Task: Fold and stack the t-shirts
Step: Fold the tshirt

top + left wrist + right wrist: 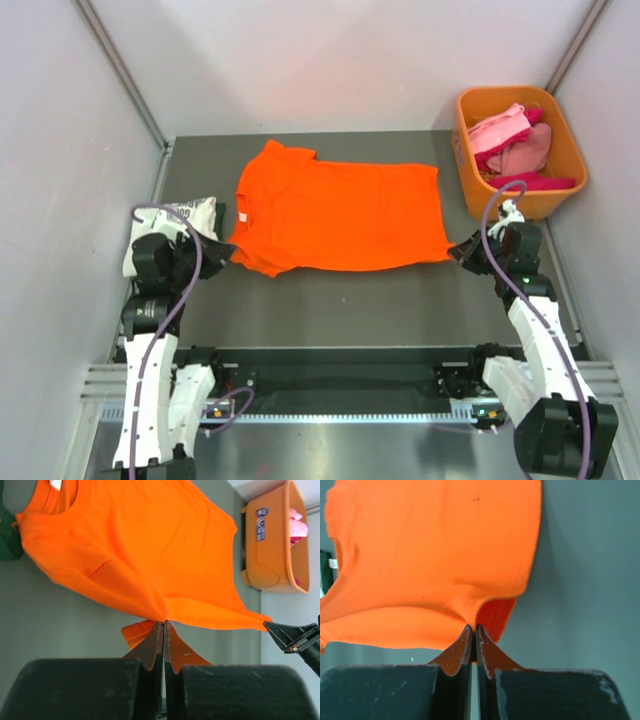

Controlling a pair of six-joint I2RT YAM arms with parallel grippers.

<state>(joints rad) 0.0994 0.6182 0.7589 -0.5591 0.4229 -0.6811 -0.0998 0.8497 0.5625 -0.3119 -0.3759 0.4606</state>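
A bright orange t-shirt (340, 215) lies spread flat on the dark table, collar to the left and hem to the right. My left gripper (225, 255) is shut on its near left edge by the sleeve, and the pinch shows in the left wrist view (164, 623). My right gripper (455, 252) is shut on the near right hem corner, where the cloth bunches at the tips (472, 626). A white t-shirt with black print (190, 215) lies folded at the far left, partly under my left arm. Pink, red and magenta t-shirts (510, 135) are piled in the bin.
The rigid orange plastic bin (572, 150) stands at the back right corner, close behind my right arm. Grey walls close in the table on the left, right and back. Bare dark tabletop (350, 300) runs between the shirt and the arm bases.
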